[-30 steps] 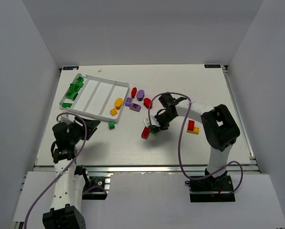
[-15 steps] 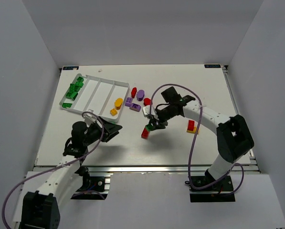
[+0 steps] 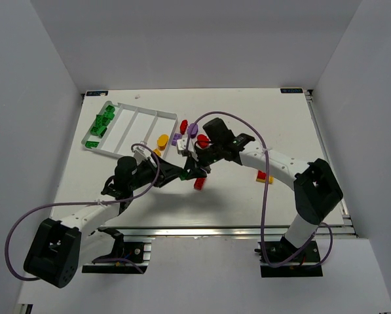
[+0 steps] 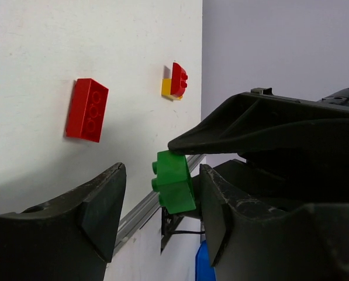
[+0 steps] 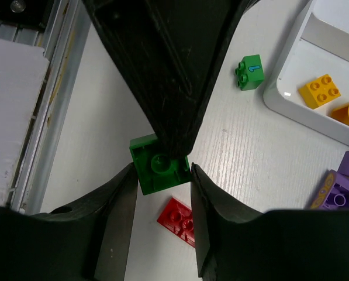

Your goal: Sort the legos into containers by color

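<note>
My right gripper (image 5: 161,172) is shut on a green lego (image 5: 159,170) and holds it above the table. My left gripper (image 4: 162,175) is open with that green lego (image 4: 174,181) between its jaws, close to the right jaw and apart from the left one. In the top view the two grippers meet at mid-table, left (image 3: 182,174) and right (image 3: 198,169). A red lego (image 3: 199,184) lies on the table just below them. The white tray (image 3: 116,152) sits at the far left, with several green legos (image 3: 102,123) in its leftmost compartment.
Purple and red (image 3: 184,125) legos lie right of the tray. A red-and-yellow stack (image 3: 264,175) lies to the right. A small green lego (image 5: 249,72) lies by the tray's corner (image 5: 291,108) and a yellow one just inside it.
My left arm swung right from beside the tray to mid-table and its open jaws now straddle the green lego. My right gripper moved left with the lego to meet it.
</note>
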Action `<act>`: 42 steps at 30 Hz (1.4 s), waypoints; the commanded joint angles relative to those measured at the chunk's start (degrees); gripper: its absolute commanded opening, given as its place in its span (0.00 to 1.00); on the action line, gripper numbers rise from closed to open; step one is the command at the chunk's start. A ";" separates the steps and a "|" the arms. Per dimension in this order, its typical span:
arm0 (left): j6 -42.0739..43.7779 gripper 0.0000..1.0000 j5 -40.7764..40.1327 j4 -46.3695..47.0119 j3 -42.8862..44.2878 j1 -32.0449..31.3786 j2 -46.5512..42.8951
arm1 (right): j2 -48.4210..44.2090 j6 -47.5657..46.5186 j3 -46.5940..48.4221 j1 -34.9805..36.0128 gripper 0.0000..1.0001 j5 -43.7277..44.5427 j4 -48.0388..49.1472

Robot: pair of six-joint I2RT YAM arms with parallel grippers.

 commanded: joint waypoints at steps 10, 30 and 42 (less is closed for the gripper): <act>-0.05 0.51 -0.30 3.33 1.70 -1.42 0.87 | 1.03 5.83 2.31 1.63 0.16 0.66 6.38; 21.55 0.03 -16.19 -37.78 18.90 10.66 -3.35 | -0.90 7.24 -1.82 -0.56 0.89 10.85 10.32; 37.39 0.06 -26.75 -48.09 44.58 36.26 20.19 | -2.05 6.62 -1.03 -6.10 0.42 4.61 8.05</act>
